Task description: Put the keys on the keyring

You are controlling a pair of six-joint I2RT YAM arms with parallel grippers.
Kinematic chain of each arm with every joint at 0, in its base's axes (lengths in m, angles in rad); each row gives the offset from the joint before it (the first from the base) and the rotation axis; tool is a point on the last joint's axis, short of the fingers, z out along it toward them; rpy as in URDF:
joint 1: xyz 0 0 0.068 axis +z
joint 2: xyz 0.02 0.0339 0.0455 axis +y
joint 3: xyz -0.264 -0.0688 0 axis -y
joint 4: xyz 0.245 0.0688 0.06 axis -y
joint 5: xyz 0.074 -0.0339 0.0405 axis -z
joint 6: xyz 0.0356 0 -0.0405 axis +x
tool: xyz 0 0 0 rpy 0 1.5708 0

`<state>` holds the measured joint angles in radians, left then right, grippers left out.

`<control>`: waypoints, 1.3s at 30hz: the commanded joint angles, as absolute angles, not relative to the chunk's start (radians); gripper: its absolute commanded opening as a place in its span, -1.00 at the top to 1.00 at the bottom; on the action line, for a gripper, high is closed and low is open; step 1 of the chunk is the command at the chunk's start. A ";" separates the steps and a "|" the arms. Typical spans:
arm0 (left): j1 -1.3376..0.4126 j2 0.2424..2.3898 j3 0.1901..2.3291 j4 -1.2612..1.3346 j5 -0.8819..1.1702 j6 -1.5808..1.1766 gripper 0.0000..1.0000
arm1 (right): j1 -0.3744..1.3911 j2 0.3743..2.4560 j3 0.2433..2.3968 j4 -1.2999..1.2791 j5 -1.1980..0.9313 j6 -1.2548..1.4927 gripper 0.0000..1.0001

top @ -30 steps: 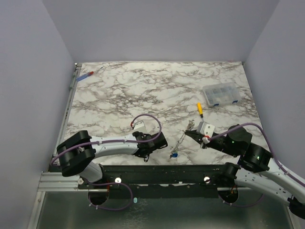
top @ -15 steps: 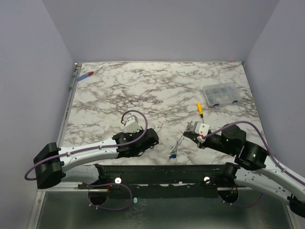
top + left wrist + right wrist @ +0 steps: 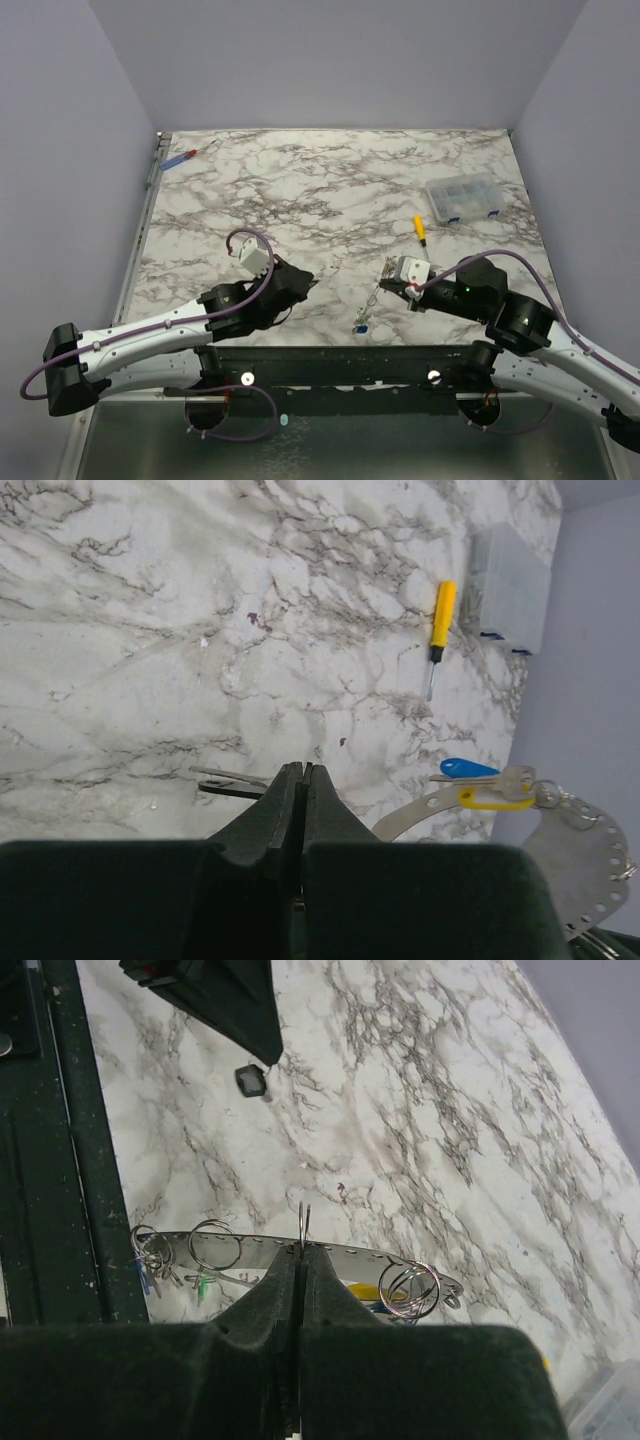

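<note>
Top view: left gripper point(image 3: 303, 282) sat low centre-left and right gripper point(image 3: 388, 285) centre-right, tips facing, apart; the keyring point(image 3: 375, 300) ran from the right tips down-left over the marble table point(image 3: 330, 190) to the keys point(image 3: 362, 325), blue cap visible.

Right wrist view resolved the detail: keyring point(image 3: 262, 1246) was a perforated metal band carrying split rings; right gripper point(image 3: 301, 1252) jaws were clamped on its edge at mid-frame, a small ring upright at the tips; keys point(image 3: 205, 1282) lay lower left, one green-capped.

Left wrist view: left gripper point(image 3: 303, 772) jaws were pressed together, holding a small, thin metal item; blue and yellow keys point(image 3: 468, 768) hung with the band at lower right, well apart from the tips; yellow-handled screwdriver point(image 3: 440, 630) and clear compartment box point(image 3: 510, 590) lay upper right.
</note>
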<state>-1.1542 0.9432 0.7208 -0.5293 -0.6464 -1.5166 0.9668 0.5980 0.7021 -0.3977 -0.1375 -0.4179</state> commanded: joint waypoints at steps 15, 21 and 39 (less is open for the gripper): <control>-1.160 0.967 0.805 -0.131 -0.770 -1.132 1.00 | 0.966 0.609 0.694 -0.174 -0.175 -0.632 0.99; -1.160 0.984 0.818 -0.005 -0.710 -1.005 1.00 | 0.968 0.602 0.626 -0.031 -0.039 -0.780 0.99; -1.160 1.073 0.807 0.311 -0.569 -0.833 1.00 | 0.968 0.614 0.585 0.077 -0.093 -0.782 0.99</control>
